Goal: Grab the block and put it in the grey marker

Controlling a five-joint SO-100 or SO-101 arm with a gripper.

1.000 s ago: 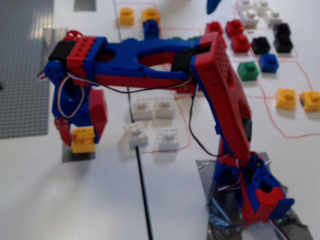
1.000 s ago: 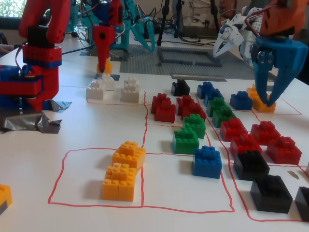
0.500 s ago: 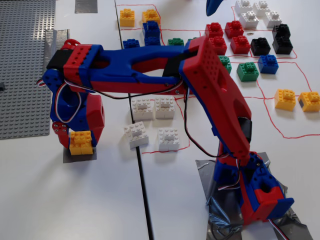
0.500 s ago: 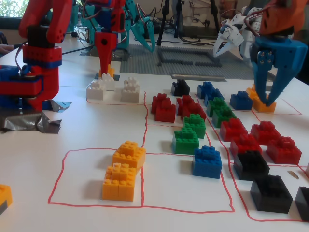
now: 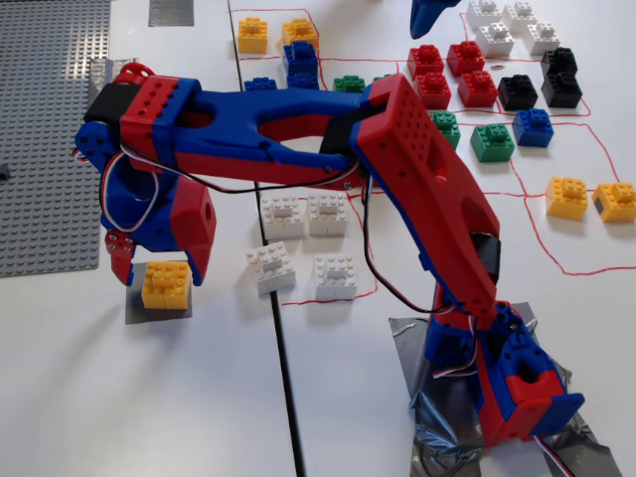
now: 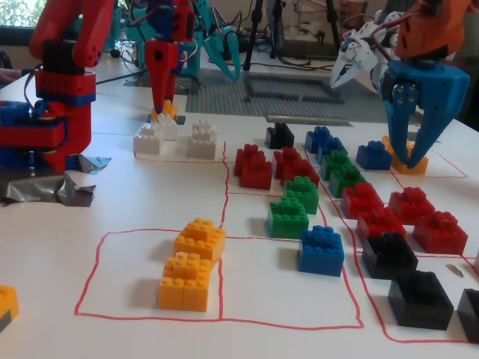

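Note:
In a fixed view, the yellow-orange block (image 5: pixel 166 284) sits flat on the dull grey marker (image 5: pixel 136 309) at the table's left. My red and blue gripper (image 5: pixel 159 270) hangs over it, one finger on each side. The left fingertip (image 5: pixel 121 266) stands a little off the block's edge, so the jaws look open. In another fixed view the gripper (image 6: pixel 162 105) points straight down at the far left, with the block (image 6: pixel 165 114) just visible under it, behind the white bricks.
White bricks (image 5: pixel 303 243) lie right of the marker, and the grey studded baseplate (image 5: pixel 50 129) lies behind it. More yellow bricks (image 5: pixel 589 199), red, green, blue and black ones fill red-outlined fields. A second blue gripper (image 6: pixel 414 112) hangs over the far right. Shiny tape (image 5: pixel 442 417) surrounds my base.

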